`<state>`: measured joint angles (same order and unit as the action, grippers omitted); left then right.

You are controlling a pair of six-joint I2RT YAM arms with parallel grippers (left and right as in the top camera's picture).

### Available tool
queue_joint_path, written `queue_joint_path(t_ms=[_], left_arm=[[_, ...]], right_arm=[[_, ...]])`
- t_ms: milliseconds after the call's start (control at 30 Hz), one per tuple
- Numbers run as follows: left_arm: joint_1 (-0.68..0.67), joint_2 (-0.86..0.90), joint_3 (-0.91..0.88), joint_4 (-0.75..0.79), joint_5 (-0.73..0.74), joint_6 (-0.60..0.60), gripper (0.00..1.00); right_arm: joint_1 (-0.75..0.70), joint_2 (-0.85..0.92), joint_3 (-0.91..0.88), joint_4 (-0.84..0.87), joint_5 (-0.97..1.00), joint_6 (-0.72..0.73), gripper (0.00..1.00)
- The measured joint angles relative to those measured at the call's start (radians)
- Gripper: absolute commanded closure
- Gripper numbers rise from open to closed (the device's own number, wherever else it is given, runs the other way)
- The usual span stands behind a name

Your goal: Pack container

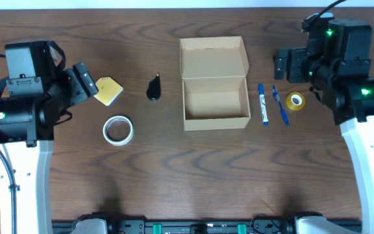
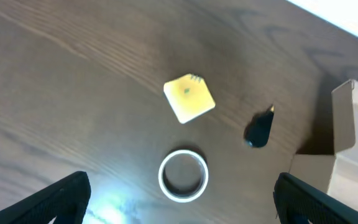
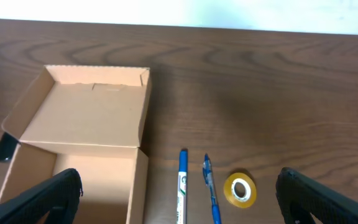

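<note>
Right gripper [image 1: 283, 65] and left gripper [image 1: 86, 79] both gape wide, empty. Right is nearer: container [image 1: 214, 97] at its 9 o'clock (marker [image 1: 263, 104] lies twelve-to-six beside it).

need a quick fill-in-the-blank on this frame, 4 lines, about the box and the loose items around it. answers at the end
1. The container stands with its lid ____.
2. Inside the container lie ____ items.
3. Between the marker and the yellow tape roll lies a blue ____.
4. The tape ring near the yellow pad is ____ in colour.

Missing words: open; no; pen; white.
</note>
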<state>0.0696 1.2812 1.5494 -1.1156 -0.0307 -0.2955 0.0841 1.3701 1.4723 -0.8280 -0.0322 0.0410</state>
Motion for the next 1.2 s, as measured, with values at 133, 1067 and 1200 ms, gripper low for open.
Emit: queue_joint_path(t_ms=[133, 1067, 1200], left_arm=[[0.000, 0.000, 0.000, -0.010, 0.000, 0.000, 0.05], [0.000, 0.000, 0.000, 0.021, 0.014, 0.027, 0.04], [0.000, 0.006, 0.000, 0.011, 0.011, 0.034, 0.05]], right_arm=[[0.000, -0.003, 0.000, -0.019, -0.028, 0.000, 0.01], [0.000, -0.031, 0.000, -0.159, -0.029, -0.069, 0.08], [0.000, -0.031, 0.000, -0.170, 0.037, -0.077, 0.02]])
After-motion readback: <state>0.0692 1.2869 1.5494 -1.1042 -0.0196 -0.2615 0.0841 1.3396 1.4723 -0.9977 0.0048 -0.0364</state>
